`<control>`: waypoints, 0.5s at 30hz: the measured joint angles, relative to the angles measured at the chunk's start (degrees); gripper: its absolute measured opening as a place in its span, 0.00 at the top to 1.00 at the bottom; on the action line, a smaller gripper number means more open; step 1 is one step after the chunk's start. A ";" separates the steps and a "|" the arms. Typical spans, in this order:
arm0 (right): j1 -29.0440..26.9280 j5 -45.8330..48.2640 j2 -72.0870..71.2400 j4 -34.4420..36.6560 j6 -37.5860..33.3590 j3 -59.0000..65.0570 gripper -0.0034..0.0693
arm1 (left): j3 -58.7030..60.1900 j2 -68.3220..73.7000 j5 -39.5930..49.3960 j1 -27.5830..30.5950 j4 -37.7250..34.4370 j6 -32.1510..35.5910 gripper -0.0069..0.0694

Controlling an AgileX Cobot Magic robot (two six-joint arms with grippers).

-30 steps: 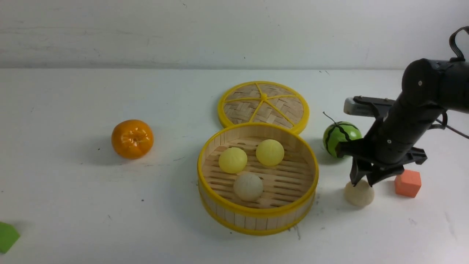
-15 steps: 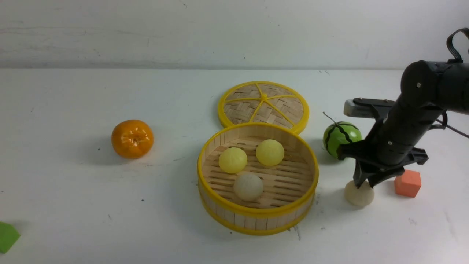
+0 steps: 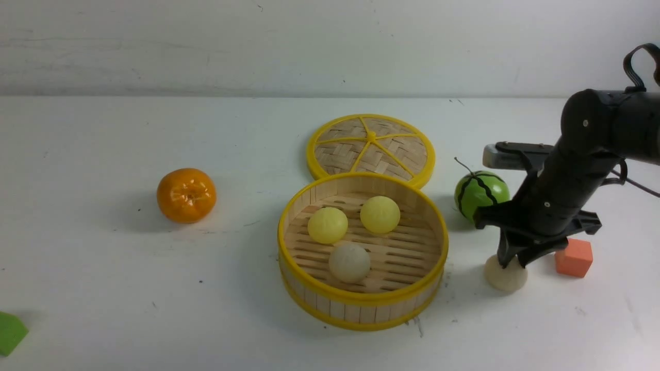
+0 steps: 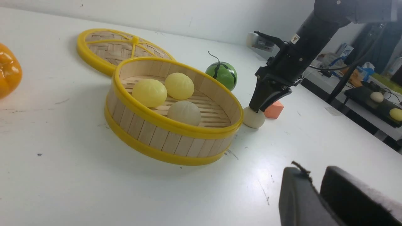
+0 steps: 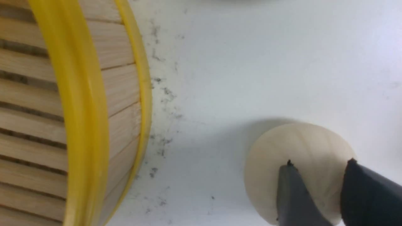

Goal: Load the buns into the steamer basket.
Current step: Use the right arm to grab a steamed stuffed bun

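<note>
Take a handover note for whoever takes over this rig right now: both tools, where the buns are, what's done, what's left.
Left tool: holds nothing, jaws narrowly apart.
Right tool: down on top of the fourth bun, which sits on the table right of the steamer basket; grip not confirmed.
Done: first yellow bun, second yellow bun and white bun lie in the basket.
Left: grip the fourth bun, lift it over the rim, release inside.
</note>
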 joint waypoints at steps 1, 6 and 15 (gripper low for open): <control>0.00 0.00 0.20 0.00 0.00 0.00 0.63 | 0.00 0.00 0.00 0.00 0.00 0.00 0.76; 0.00 0.00 0.50 0.00 0.00 0.00 0.63 | 0.00 0.00 0.00 0.00 0.00 0.00 0.75; 0.00 0.72 0.50 0.00 -0.92 -0.06 0.74 | 0.00 0.00 0.00 0.00 0.00 0.00 0.74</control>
